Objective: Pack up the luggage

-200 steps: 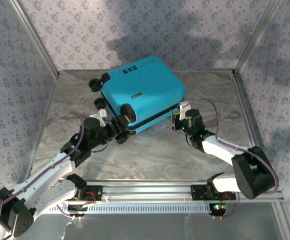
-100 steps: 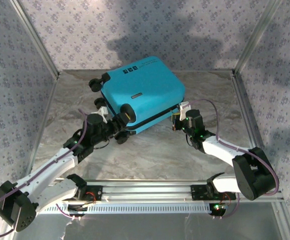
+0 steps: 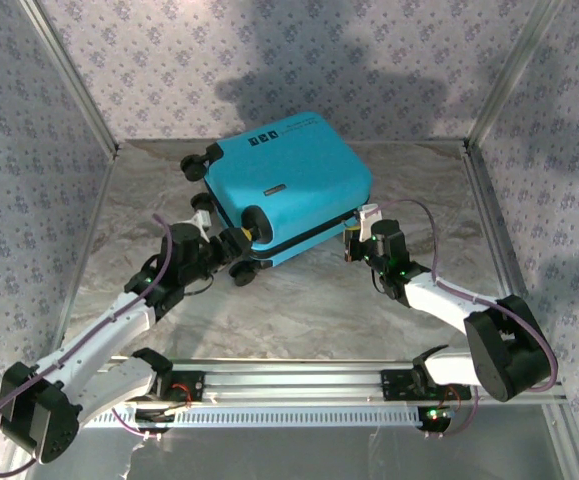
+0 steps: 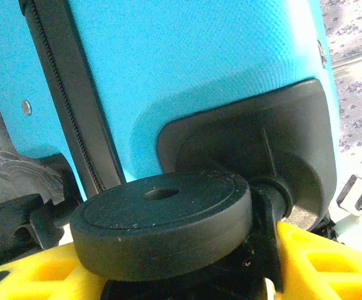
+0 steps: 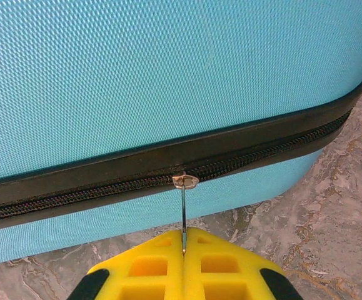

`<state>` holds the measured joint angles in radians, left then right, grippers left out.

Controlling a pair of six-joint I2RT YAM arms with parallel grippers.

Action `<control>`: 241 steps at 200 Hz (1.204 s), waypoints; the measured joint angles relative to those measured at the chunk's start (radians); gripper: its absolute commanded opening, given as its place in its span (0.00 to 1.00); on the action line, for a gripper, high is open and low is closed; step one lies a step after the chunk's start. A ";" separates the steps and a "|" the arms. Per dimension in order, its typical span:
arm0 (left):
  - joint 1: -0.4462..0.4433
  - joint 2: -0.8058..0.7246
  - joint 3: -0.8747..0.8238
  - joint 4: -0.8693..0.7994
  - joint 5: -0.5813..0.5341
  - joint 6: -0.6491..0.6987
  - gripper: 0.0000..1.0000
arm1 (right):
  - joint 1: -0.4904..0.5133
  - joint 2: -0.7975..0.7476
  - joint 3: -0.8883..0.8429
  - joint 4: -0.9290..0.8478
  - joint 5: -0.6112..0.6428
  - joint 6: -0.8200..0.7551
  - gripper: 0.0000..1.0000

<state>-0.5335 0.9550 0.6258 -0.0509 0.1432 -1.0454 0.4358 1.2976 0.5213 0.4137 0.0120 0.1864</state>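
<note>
Luggage (image 3: pixel 289 180): lying flat on the table (image 3: pixel 299 310), upper centre of the top view.
Right gripper (image 5: pixel 184 247): pressed together on the zipper pull (image 5: pixel 184 206).
Left gripper (image 4: pixel 174 269): around a wheel (image 4: pixel 162 222); cannot tell if clamped.
Risk: pull slips free, or the case slides if the wheel is loose.

Lab test cell: alu frame (image 3: pixel 69 70), patterned cloth walls (image 3: pixel 369 50).
</note>
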 measured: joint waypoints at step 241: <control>0.307 -0.159 0.005 -0.135 0.366 0.154 0.92 | -0.132 0.049 0.078 -0.093 0.022 0.001 0.00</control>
<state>-0.2268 0.7959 0.6304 -0.1860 0.5091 -0.8909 0.3038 1.3468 0.5995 0.3210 0.0341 0.1871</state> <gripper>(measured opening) 0.863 0.051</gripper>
